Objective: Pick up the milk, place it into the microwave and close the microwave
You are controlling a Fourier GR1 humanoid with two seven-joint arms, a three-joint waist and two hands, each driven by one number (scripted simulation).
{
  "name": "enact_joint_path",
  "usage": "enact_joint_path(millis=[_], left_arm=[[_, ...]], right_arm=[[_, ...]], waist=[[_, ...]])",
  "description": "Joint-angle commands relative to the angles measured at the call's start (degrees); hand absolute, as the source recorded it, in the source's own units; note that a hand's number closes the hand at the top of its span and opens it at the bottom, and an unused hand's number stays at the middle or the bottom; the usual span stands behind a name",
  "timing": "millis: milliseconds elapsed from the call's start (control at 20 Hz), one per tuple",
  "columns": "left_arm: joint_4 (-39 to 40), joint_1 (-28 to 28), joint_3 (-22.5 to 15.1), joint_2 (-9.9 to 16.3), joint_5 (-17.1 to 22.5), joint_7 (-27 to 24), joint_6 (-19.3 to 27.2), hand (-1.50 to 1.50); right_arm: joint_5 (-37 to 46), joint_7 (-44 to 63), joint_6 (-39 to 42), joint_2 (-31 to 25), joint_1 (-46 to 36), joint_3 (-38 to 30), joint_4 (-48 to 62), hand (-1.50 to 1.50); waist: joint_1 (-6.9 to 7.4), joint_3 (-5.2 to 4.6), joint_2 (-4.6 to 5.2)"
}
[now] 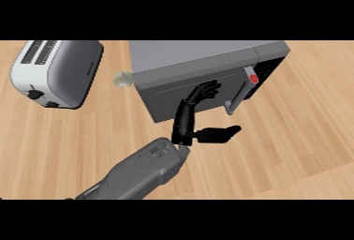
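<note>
In the head view, the left robot hand [187, 112] reaches up from its grey forearm [138, 171], fingers [207, 89] spread apart and nearly straight with their tips on the grey door [173, 96] of the microwave [200, 56], thumb [223, 133] stuck out to the right, clasping nothing. The door looks shut or close to it (the milk itself cannot be made out), though a small pale object [123, 78] sits up and left of the fingertips at the microwave's left corner. Further left of the robot hand, a toaster [59, 70] stands on the wooden table [290, 140]
</note>
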Motion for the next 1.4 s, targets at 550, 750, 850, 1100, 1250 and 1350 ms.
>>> enact_joint_path(millis=[550, 750, 850, 1100, 1250, 1350], left_arm=[[3.6, -5.4, 4.0, 0.0, 8.1, -3.7, 1.9, -1.5], [4.2, -5.5, 3.2, 0.0, 9.5, -4.8, 1.9, -1.5], [4.1, -5.9, 3.4, 0.0, 10.2, -5.5, 1.7, -1.5], [3.0, -5.3, 2.2, 0.0, 10.8, -7.1, 0.9, -1.5], [4.6, -6.4, 2.4, 0.0, 11.7, -7.4, 0.4, -1.5], [4.6, -6.6, 2.6, 0.0, 12.5, -7.7, 0.5, -1.5]], right_arm=[[5.3, -0.4, -3.0, -3.3, -6.3, -1.8, 1.8, 1.5], [5.6, -0.2, -3.0, -3.5, -7.5, -1.4, 2.8, 1.5], [5.9, -0.3, -3.5, -3.1, -8.1, -1.3, 3.1, 1.5], [-4.8, 0.3, -0.8, 4.8, -7.8, 1.8, 6.9, 1.5], [-6.5, 1.7, 1.3, 4.1, -7.6, 2.4, 8.8, -1.5], [-8.4, 2.5, 2.1, 4.1, -8.3, 2.2, 10.2, -1.5]], waist=[[0.67, 0.11, 2.01], [0.83, 0.14, 2.19], [0.81, 0.15, 2.24], [2.13, 0.78, 2.97], [1.31, 0.48, 3.06], [1.34, 0.37, 2.8]])
